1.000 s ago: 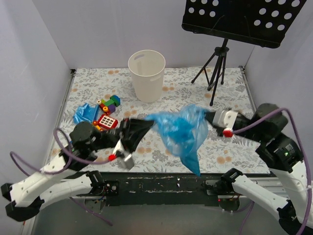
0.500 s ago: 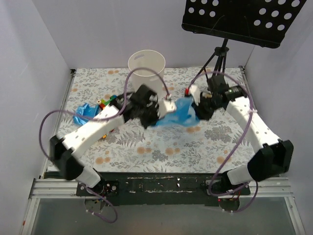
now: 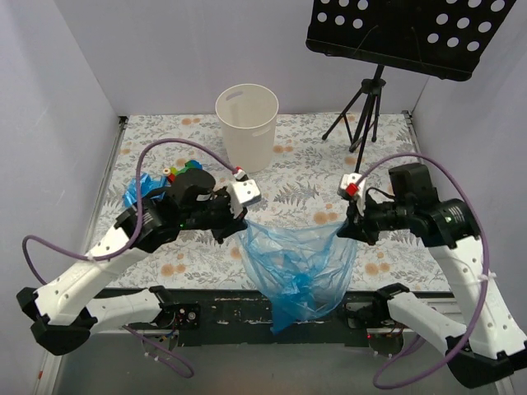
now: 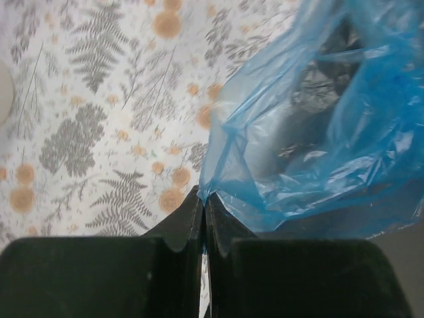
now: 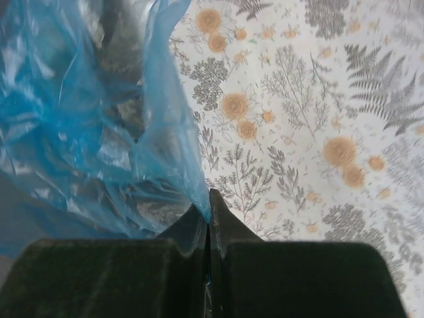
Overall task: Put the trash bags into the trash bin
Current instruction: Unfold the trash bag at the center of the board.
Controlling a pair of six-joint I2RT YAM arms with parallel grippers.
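A translucent blue trash bag [image 3: 298, 267] hangs spread open between my two grippers above the near edge of the table, its bottom drooping over the front rail. My left gripper [image 3: 243, 222] is shut on the bag's left top corner [image 4: 207, 192]. My right gripper [image 3: 342, 229] is shut on the right top corner [image 5: 205, 207]. The film [image 4: 318, 119] fills the right of the left wrist view and the film [image 5: 86, 119] fills the left of the right wrist view. The cream-white trash bin [image 3: 247, 126] stands upright at the back centre. A second crumpled blue bag [image 3: 142, 191] lies at the left.
A black music stand [image 3: 366, 107] on a tripod stands at the back right, its perforated desk [image 3: 412, 33] overhead. Small multicoloured toy blocks [image 3: 183, 167] lie near the left blue bag. White walls close in the floral tabletop [image 3: 387, 140] on three sides.
Both arms have come down lower over the table. The bag, bunched between them before, now hangs stretched open between the two grippers.
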